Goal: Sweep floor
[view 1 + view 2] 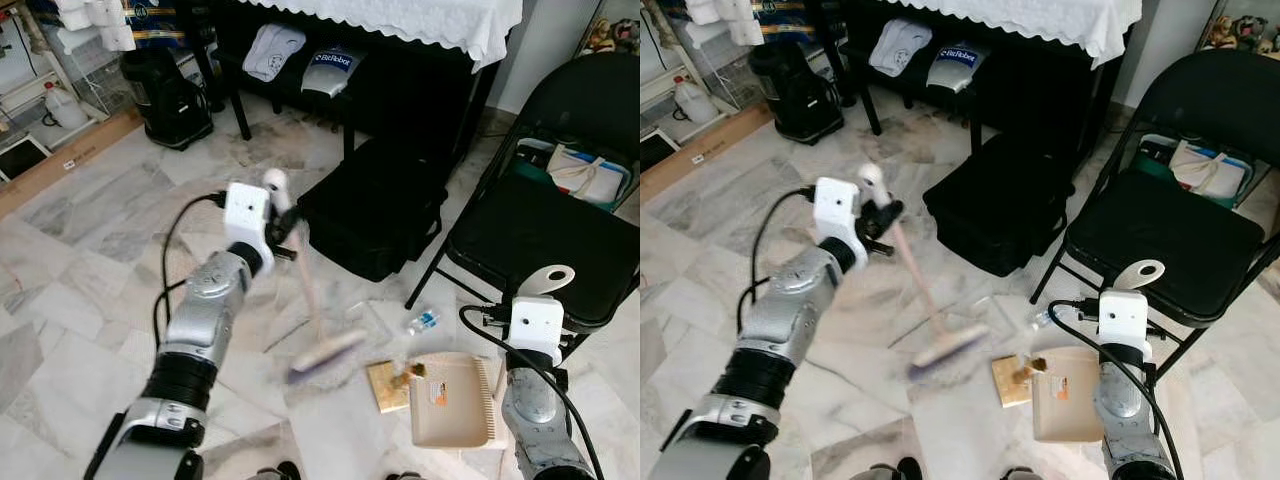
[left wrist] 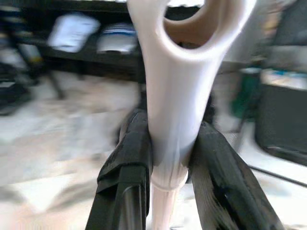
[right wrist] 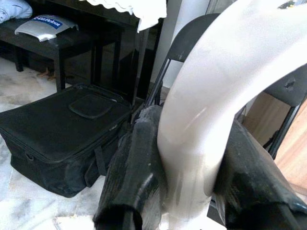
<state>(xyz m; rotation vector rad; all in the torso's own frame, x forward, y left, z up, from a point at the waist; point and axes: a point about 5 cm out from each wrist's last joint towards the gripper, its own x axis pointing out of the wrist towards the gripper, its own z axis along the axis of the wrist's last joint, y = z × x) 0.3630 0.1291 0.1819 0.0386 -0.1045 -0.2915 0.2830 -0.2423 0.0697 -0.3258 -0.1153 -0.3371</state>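
Observation:
My left gripper (image 1: 282, 225) is shut on the white handle of a small broom (image 1: 310, 290). The broom slants down to its purple-bristled head (image 1: 326, 357), which is blurred low over the marble floor. The left wrist view has the white handle (image 2: 173, 120) clamped between both black fingers (image 2: 125, 177). My right gripper (image 3: 184, 191) is shut on the curved white handle (image 1: 548, 279) of a beige dustpan (image 1: 452, 400) lying flat on the floor. A brown cardboard scrap (image 1: 388, 384) and a small brown bit (image 1: 411, 373) lie at the pan's left edge. A small plastic bottle (image 1: 423, 321) lies just beyond.
A black case (image 1: 375, 205) stands on the floor ahead. A black folding chair (image 1: 545, 225) with a tub of things behind it is at the right. A dark bench (image 1: 300, 75) with folded things and a black appliance (image 1: 170, 100) stand at the back.

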